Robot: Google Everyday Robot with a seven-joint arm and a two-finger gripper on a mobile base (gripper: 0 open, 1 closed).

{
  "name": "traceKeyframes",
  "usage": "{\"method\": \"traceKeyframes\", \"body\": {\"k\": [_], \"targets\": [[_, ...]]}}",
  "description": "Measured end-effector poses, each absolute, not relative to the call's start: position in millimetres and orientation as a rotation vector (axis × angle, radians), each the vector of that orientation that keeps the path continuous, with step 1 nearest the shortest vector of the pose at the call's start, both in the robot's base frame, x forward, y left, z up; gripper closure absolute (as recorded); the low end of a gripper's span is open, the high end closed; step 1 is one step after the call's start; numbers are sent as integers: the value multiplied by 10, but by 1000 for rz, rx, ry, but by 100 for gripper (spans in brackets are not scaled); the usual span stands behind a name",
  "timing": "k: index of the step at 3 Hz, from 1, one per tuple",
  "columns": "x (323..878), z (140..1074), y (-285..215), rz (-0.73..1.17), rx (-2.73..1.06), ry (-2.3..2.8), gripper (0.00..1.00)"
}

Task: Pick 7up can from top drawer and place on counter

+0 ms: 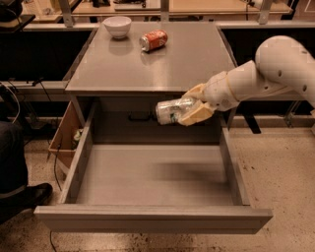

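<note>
Right up front, the top drawer [147,219] is the biggest thing. It is pulled all the way out, and its grey floor is bare but for a dim shadow. Above and behind it is the counter [187,64], flat, grey and a bit shiny. Light wooden tables [221,6] stand far at the back.

A fat white arm [280,69] comes in from the right side. At its end is the gripper [187,107], up in the air over the back of the drawer, just under the front edge of the counter. Its two tan fingers [197,114] are pinched tight around the 7up can [170,112], one above and one below. The can lies on its side, with its free end pointing left. It hangs over the drawer and touches neither the drawer floor nor the counter.

A brown cardboard box [61,138] leans by the left side of the drawer. On the far part of the counter sit a small white bowl [117,25] and, near it, an orange-red can [153,40] lying on its side.
</note>
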State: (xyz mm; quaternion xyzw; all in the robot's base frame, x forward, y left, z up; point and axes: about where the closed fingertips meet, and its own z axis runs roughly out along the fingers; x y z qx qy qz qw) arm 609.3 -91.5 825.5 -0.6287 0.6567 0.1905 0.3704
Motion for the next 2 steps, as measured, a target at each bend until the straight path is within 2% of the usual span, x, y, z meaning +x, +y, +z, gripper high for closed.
{"method": "traceKeyframes", "body": {"k": [2], "targets": [[6938, 8801, -846, 410, -1531, 1639, 100]]}}
